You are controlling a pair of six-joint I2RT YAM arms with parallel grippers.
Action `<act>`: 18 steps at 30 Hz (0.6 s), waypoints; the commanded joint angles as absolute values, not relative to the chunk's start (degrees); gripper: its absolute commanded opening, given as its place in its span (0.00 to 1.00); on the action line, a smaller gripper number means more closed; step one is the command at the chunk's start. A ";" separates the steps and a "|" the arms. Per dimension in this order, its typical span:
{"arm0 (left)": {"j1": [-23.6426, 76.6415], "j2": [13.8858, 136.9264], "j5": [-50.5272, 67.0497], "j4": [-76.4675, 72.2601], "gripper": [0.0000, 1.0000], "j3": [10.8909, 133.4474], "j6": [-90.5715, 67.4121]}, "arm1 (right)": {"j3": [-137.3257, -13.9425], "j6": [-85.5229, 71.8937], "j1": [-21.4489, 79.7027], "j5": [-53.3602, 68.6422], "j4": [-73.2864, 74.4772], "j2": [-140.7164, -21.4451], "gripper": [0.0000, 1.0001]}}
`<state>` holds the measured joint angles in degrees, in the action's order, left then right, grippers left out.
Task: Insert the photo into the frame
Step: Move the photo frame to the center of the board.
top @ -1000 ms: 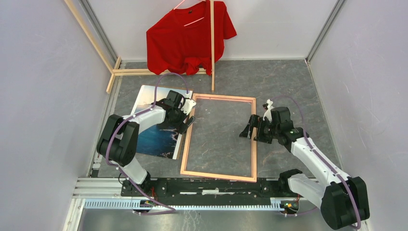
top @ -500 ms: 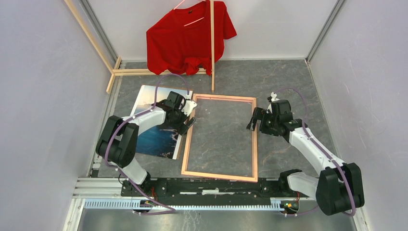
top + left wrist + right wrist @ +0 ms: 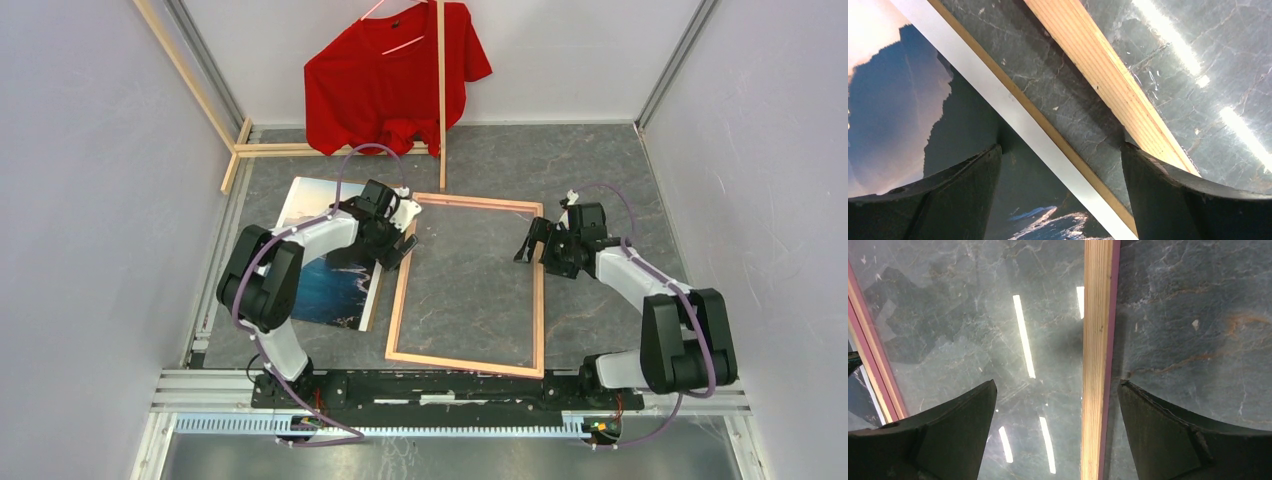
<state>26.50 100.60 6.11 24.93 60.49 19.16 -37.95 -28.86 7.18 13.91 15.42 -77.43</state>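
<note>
Left wrist: gap between photo (image 3: 903, 105), frame (image 3: 1105, 75)

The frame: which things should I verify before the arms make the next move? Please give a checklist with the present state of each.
1. The frame lies flat, wooden back up: ok.
2. The photo is inside the frame: not ok; it lies beside it, on the left, picture side up.
3. The left fingers are open: ok.
4. The right fingers are open and astride the right side of the frame: ok.
5. The left fingers are astride one thing only: not ok; one is over the photo, the other over the frame.
</note>
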 commanded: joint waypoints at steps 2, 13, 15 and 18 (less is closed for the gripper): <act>27.81 103.88 8.23 24.40 0.94 62.53 17.14 | -41.51 -29.76 5.09 18.78 10.08 -81.25 0.97; 28.75 106.19 7.89 25.12 0.94 66.37 16.47 | -47.84 -29.82 4.50 20.80 9.23 -86.35 0.96; 28.74 106.26 7.96 25.34 0.94 66.61 16.43 | -49.47 -29.78 4.40 22.04 9.53 -88.11 0.95; 28.80 105.82 7.69 25.40 0.95 66.18 16.46 | -50.47 -29.96 4.40 22.54 10.37 -89.03 0.95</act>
<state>27.51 104.47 5.13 26.26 65.69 19.14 -46.83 -29.06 3.90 17.28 12.97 -88.31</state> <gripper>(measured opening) 0.944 0.956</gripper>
